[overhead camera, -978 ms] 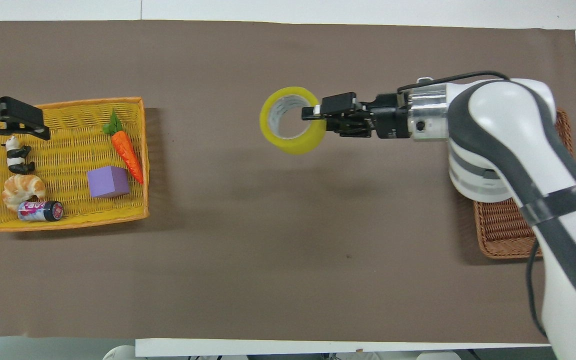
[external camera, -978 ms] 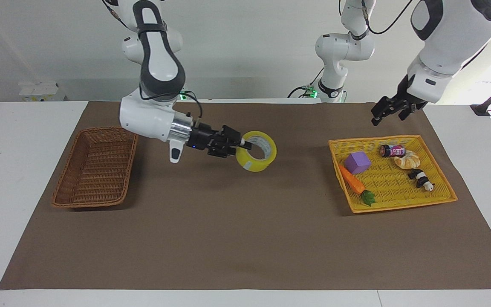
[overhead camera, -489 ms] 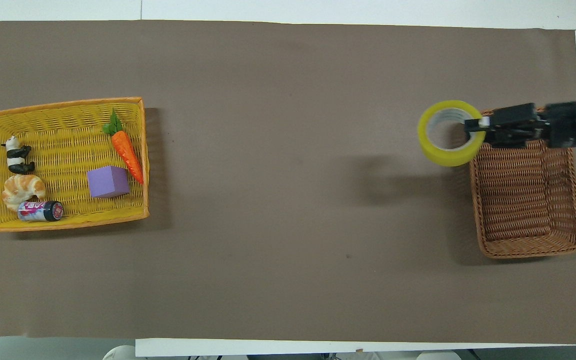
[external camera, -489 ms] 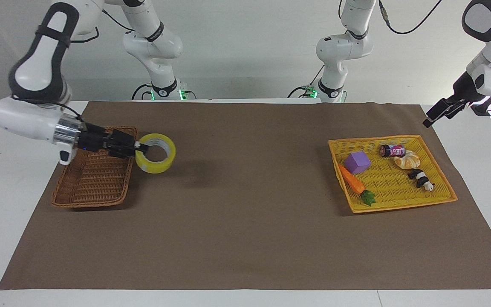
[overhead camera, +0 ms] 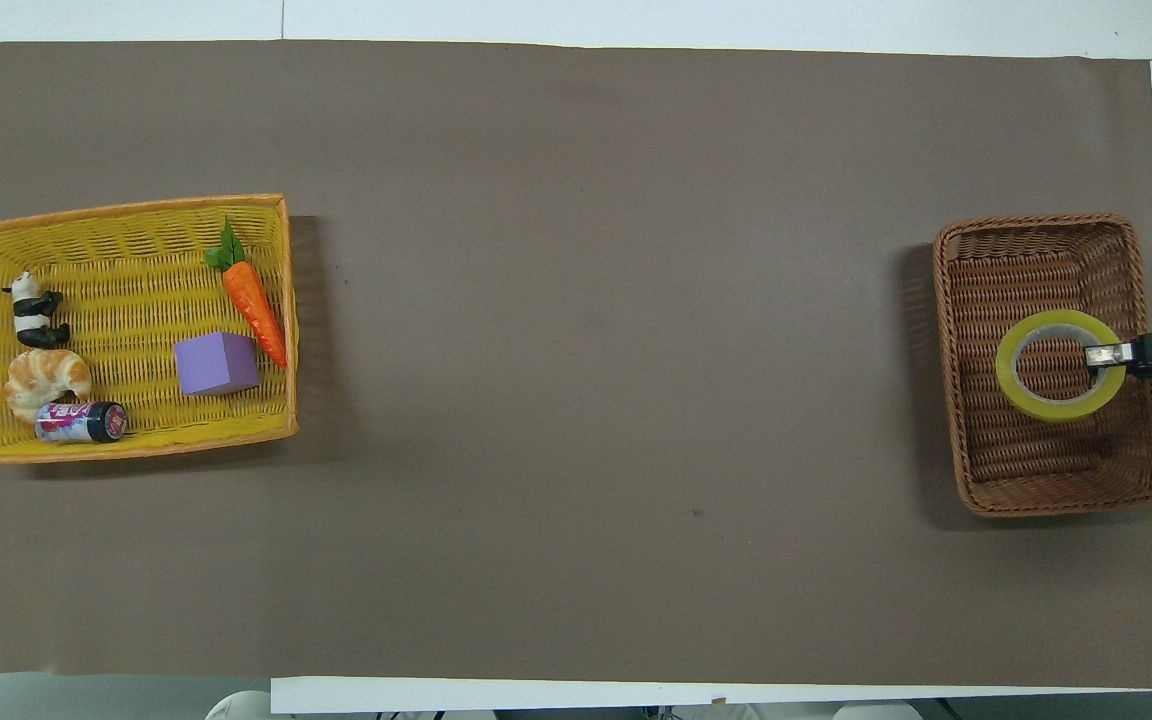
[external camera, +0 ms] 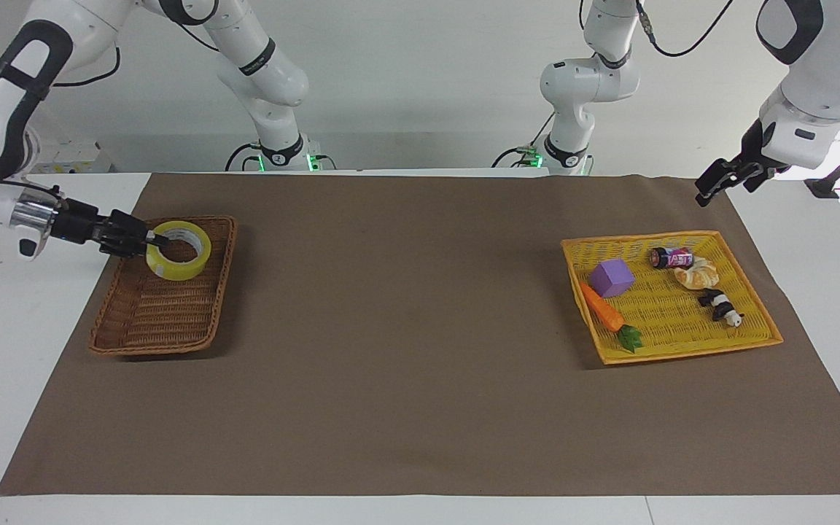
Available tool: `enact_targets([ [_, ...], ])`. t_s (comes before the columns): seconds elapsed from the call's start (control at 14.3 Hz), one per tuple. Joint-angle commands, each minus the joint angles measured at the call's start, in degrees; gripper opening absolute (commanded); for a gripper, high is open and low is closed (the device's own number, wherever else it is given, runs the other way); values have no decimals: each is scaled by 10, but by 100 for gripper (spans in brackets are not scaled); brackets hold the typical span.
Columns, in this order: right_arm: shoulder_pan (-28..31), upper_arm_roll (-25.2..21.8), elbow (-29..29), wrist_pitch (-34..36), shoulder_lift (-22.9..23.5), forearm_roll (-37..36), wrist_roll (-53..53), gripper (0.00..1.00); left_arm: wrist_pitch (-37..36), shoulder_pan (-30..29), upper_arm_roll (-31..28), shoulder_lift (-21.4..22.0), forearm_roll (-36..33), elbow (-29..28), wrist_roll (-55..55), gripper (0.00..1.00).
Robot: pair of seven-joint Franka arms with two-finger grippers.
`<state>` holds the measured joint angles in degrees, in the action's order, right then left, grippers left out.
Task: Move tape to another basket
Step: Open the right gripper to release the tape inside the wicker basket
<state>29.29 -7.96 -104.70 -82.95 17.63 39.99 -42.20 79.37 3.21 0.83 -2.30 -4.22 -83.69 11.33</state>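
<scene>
The yellow tape (external camera: 181, 273) roll hangs flat, hole upward, over the brown wicker basket (external camera: 165, 348) at the right arm's end of the table. My right gripper (external camera: 152, 240) is shut on the roll's wall, with one finger inside the ring. In the overhead view the tape (overhead camera: 1005, 368) sits over the middle of the basket (overhead camera: 1061, 508), and the right gripper (overhead camera: 1101, 355) reaches in across the basket's rim. My left gripper (external camera: 712, 189) is open and holds nothing, raised over the mat's corner beside the yellow tray.
The flat yellow tray (external camera: 682, 354) at the left arm's end holds a purple cube (external camera: 612, 278), a toy carrot (external camera: 604, 311), a can (external camera: 671, 257), a croissant (external camera: 698, 274) and a panda figure (external camera: 719, 305). Brown mat (external camera: 405, 328) covers the table between the two.
The right arm carried the tape from over the table's middle to over the brown basket. The left arm swung away from over the yellow tray toward the table's end.
</scene>
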Motion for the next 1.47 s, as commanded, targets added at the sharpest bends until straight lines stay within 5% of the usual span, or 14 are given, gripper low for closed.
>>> enact_targets([
  [0.0, 14, 11, 13, 16, 20, -14, -29, 0, -28, 12, -7, -25, -13, 38, -1, 100],
  [0.49, 12, 11, 2, -19, 45, -46, -92, 0, -19, 5, -7, 2, -8, -14, 0, 100],
  [0.56, 10, 11, 1, -28, 45, -49, -93, 7, -18, 5, -9, 4, -7, -18, 0, 100],
  [0.63, 8, 11, -1, -31, 45, -50, -99, 36, -21, 8, -7, 4, -7, -15, -1, 100],
  [0.7, 5, 11, 0, -34, 45, -50, -103, 75, -22, 12, -7, 6, -7, -15, -1, 100],
  [0.77, 0, 11, 1, -36, 45, -51, -111, 100, -23, 13, -6, 6, -7, -17, 0, 100],
  [1.12, -27, 16, 12, -70, 28, -71, -163, 100, -18, 13, -7, 18, -7, -37, 0, 100],
  [1.4, -133, 15, 23, -140, -78, -216, -146, 100, -19, 4, -12, 19, -8, -37, 1, 100],
])
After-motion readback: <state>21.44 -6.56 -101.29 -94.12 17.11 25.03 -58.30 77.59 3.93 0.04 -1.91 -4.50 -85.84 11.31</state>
